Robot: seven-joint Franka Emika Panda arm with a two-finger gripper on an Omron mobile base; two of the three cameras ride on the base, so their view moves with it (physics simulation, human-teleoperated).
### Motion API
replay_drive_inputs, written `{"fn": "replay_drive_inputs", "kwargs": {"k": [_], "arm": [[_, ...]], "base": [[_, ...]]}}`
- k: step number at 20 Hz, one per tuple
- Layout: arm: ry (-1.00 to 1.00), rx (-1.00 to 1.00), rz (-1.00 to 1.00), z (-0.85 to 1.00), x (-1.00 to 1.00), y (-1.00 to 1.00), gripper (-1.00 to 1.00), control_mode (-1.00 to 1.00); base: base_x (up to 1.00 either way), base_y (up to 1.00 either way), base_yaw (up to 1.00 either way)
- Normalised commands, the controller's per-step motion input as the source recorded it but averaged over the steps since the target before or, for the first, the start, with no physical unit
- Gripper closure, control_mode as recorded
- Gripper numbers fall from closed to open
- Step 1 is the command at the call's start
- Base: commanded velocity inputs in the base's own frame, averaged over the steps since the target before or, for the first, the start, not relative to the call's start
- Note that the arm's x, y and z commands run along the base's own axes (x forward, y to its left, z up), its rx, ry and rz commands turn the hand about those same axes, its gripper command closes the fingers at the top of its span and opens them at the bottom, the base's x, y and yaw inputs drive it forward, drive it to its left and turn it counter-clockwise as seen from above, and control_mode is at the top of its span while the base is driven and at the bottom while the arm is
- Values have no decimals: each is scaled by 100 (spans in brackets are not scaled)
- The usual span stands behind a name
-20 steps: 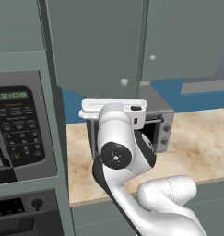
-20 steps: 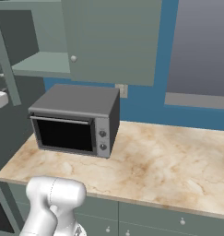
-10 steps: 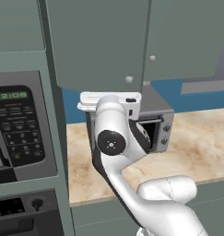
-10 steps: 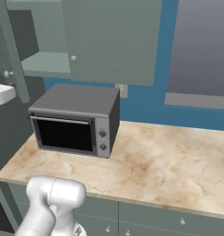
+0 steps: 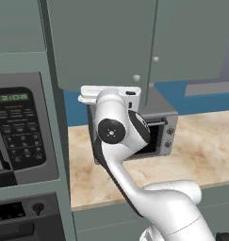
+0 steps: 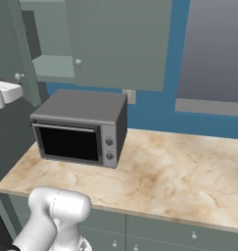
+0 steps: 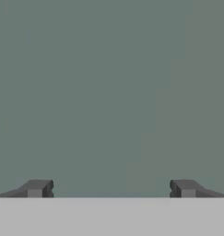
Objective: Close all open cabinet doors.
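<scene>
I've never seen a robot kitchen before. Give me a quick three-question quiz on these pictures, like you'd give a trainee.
1. True or false: the toaster oven on the counter has its glass door shut.
2. The gripper is: A) open, facing a grey-green panel; B) clamped on a knob; C) holding a cup.
3. Which upper cabinet door stands open, baring a shelf: the left door or the right door?
Key: 1 true; 2 A; 3 left door.
</scene>
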Motion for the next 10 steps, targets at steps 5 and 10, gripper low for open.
{"fn": "replay_drive_inputs", "kwargs": {"k": [5,10], "arm": [[0,2,7,-12,43,-21,-100,-100],[0,3,7,-19,40,-23,-100,-100]], "base": [[0,0,0],[0,0,0]]}}
